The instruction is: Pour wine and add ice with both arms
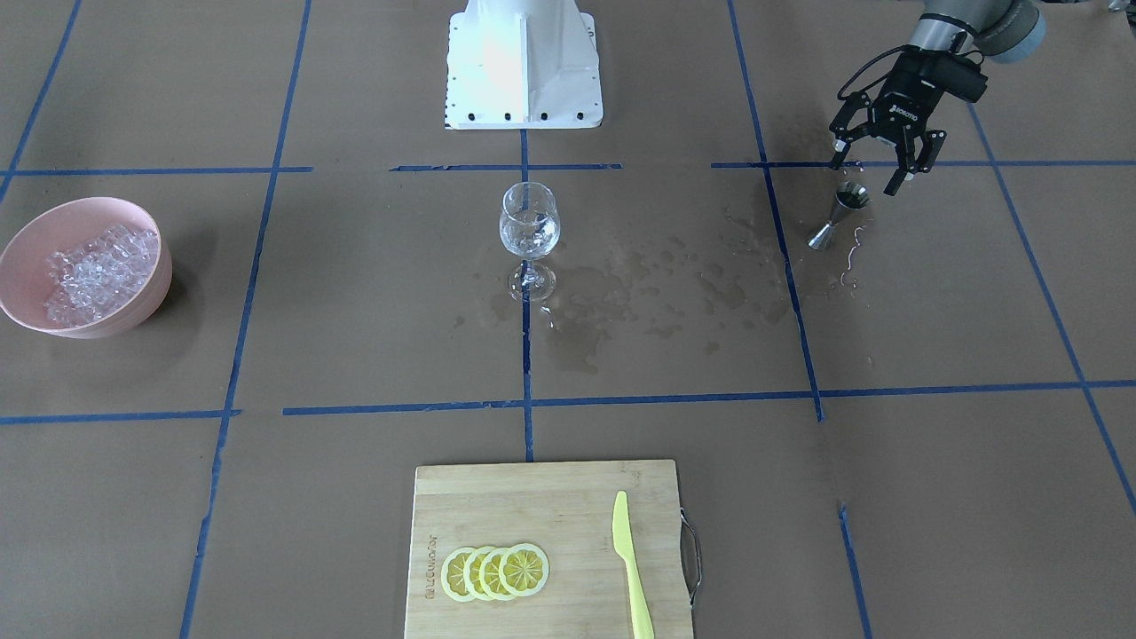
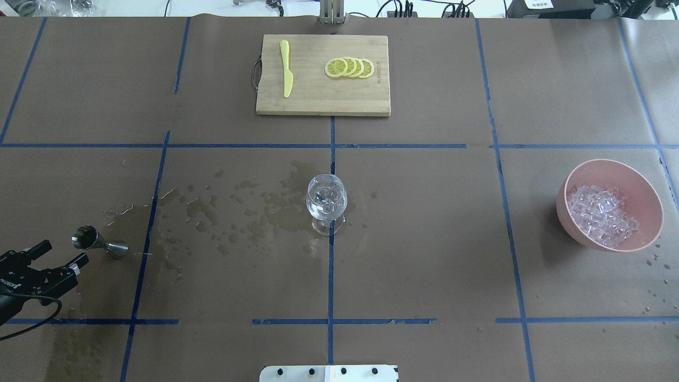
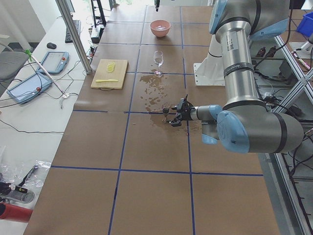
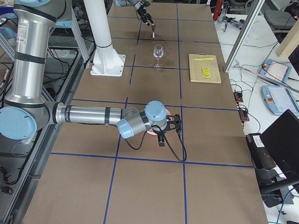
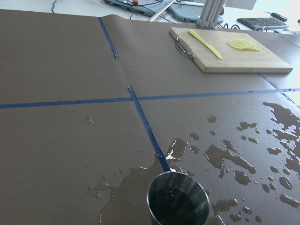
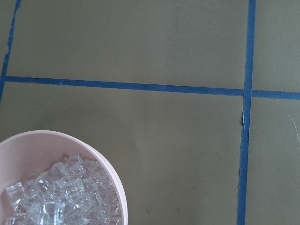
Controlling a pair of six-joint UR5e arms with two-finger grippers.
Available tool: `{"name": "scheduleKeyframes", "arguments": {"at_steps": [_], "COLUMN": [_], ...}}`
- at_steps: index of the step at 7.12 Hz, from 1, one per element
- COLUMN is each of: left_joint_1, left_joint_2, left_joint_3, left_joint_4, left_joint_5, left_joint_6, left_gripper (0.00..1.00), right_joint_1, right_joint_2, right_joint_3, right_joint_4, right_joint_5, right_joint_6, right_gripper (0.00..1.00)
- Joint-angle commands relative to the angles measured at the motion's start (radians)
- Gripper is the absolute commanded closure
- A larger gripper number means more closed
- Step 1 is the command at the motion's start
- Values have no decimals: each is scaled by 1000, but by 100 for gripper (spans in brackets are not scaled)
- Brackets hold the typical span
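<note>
A clear stemmed glass (image 1: 529, 232) stands at the table's middle, with a little clear liquid, the wine, in its bowl (image 2: 326, 199). A steel jigger (image 1: 839, 216) stands upright on wet paper; it fills the bottom of the left wrist view (image 5: 178, 204). My left gripper (image 1: 874, 169) hangs open and empty just behind and above the jigger, apart from it (image 2: 58, 254). The ice (image 1: 96, 271) is heaped in a pink bowl (image 2: 647, 196). My right gripper (image 4: 170, 129) shows only in the exterior right view, over the bowl; it is open. The right wrist view shows the ice (image 6: 61, 199) below.
Dark splash stains (image 1: 657, 284) spread between the glass and the jigger. A wooden cutting board (image 1: 550, 506) with lemon slices (image 1: 495, 571) and a yellow knife (image 1: 630, 564) lies at the far edge. The white robot base (image 1: 524, 62) stands behind the glass.
</note>
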Motion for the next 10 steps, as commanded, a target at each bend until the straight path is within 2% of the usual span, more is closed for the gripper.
{"name": "scheduleKeyframes", "arguments": {"at_steps": [1,2,4,7,8,10], "left_joint_1": [66,81,95,95,95,86], "left_joint_2": [-80,-121,-147,-276,-290,-290], "left_joint_3": [59,60,111,224,232,240], "left_joint_4": [61,132,139,137,129,122], "left_joint_5": [134,178,267,369,400,401], "left_joint_6": [-2,-2,-1,-1,-1,-2], "left_gripper": [1,1,2,3,3,4], "right_joint_1": [-1,-1,-1,-1,-1,-1], "right_joint_2": [0,0,0,0,0,0], "right_joint_3": [-1,-3,-5,-5,-5,-5], "right_joint_4": [0,0,0,0,0,0], "right_joint_5": [2,2,4,4,2,4], "right_joint_6": [0,0,2,0,0,2], "right_gripper": [0,0,0,0,0,0]}}
